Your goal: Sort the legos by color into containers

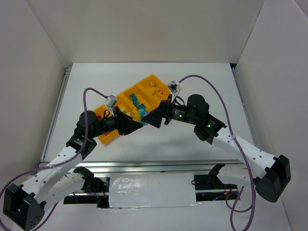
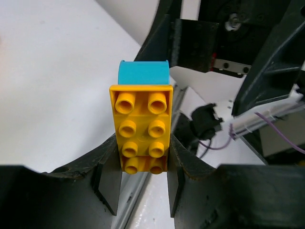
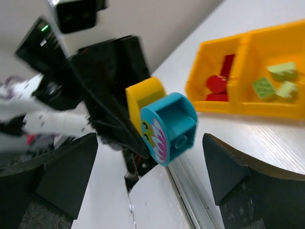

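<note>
Left pincer (image 2: 143, 179) is clenched on the flat long sides of a yellow brick (image 2: 142, 129) above the desk (image 2: 47, 71) near the tray (image 3: 248, 107), with a teal brick (image 3: 169, 126) stuck on its far end facing the released right pincer (image 3: 150, 171); both bricks are judged light, rigid and slick, and best gripped across flat sides.

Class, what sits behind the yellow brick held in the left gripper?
A teal round-topped brick shows behind the yellow brick; where they join is covered.

White walls (image 1: 144, 29) enclose a white table (image 1: 159, 144) with a metal rail (image 1: 144, 166).
</note>
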### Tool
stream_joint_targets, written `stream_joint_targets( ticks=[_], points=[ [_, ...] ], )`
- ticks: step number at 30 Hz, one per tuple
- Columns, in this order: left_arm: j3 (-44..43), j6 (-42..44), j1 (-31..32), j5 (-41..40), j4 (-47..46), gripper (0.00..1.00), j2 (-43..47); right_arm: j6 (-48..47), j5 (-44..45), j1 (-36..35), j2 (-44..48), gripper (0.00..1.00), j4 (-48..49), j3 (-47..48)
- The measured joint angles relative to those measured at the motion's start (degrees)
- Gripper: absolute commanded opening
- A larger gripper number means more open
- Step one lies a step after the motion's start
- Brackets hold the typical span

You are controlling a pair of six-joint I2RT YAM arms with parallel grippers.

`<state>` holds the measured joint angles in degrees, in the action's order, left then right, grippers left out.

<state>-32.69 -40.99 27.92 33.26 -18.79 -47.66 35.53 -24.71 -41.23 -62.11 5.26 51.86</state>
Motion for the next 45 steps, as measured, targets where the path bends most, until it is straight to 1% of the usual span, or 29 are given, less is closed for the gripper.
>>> stream_joint_targets(
  ticks=[2,4,5,7,8,9,12,15,17,18,22,25,27,30,32,34,37,42,43,45],
  points=[
    [-0.72,-1.14,-0.02,3.19,-1.53,0.00,-0.39,-1.44,-5.70,-0.02,-0.04,0.95,3.23,-0.31],
    [-0.83,-2.16,-0.33,5.40,-3.37,0.00,-0.48,-2.45,-9.16,0.26,-0.07,0.91,5.84,-0.63],
    [-0.83,-2.89,-0.57,5.99,-4.22,0.00,-0.48,-2.69,-10.25,0.57,-0.13,0.85,7.10,-0.72],
    [-0.83,-4.31,-1.01,7.28,-5.70,0.00,-0.46,-3.17,-11.96,1.18,-0.42,0.77,9.09,-0.94],
    [-0.83,-4.81,-1.14,7.91,-6.36,0.00,-0.46,-3.30,-12.57,1.44,-0.57,0.70,9.90,-0.98],
    [-0.83,-5.73,-1.20,9.01,-7.32,0.00,-0.46,-3.15,-13.31,1.55,-0.76,0.67,10.91,-1.11],
    [-0.83,-6.58,-0.35,11.98,-9.64,0.00,-0.46,-2.16,-17.29,0.94,-1.86,0.65,13.97,-2.23],
    [-0.81,-7.48,-0.22,13.62,-10.60,0.00,-0.48,-1.42,-20.26,0.74,-2.67,0.66,15.67,-3.17],
    [-0.81,-7.82,-0.22,14.27,-11.61,0.00,-0.48,-1.25,-21.31,0.74,-3.34,0.47,16.41,-3.17],
    [-0.81,-8.02,-0.24,14.53,-11.87,0.00,-0.48,-0.92,-21.94,0.74,-3.65,0.00,16.94,-3.17],
    [-0.90,-7.32,-0.26,13.88,-10.34,0.00,-0.20,0.04,-23.39,1.40,-3.89,0.00,18.14,-3.28],
    [-1.99,-4.85,0.24,10.95,-5.27,0.00,0.72,0.48,-24.20,2.69,-3.96,0.00,18.53,-4.02],
    [-3.39,-2.69,-0.07,7.34,0.17,0.00,1.90,0.20,-24.68,5.42,-4.04,0.00,18.51,-4.81],
    [-5.66,-0.39,-1.97,2.99,6.82,0.00,3.87,-0.74,-23.93,11.43,-5.05,0.00,17.42,-5.42],
    [-7.28,0.87,-3.10,1.11,10.08,0.00,4.63,-1.77,-22.88,14.34,-6.86,0.00,16.59,-5.27],
    [-8.44,2.12,-3.72,-0.46,12.68,0.00,5.09,-2.86,-21.59,15.52,-10.32,0.00,14.23,-3.74],
    [-9.09,3.48,-3.87,-2.75,15.98,0.00,5.35,-3.50,-17.22,15.50,-18.84,0.00,9.31,3.08],
    [-9.14,4.79,-4.17,-5.60,21.49,0.00,5.42,-3.10,-6.84,15.04,-37.62,0.07,-0.94,22.43],
    [-9.14,4.85,-4.20,-5.99,22.29,0.00,5.53,-2.93,-5.27,14.97,-40.89,0.09,-2.58,26.21],
    [-9.14,4.98,-4.28,-6.27,23.39,0.00,5.81,-2.69,-3.02,14.84,-46.69,0.09,-5.22,32.37]
  ],
)
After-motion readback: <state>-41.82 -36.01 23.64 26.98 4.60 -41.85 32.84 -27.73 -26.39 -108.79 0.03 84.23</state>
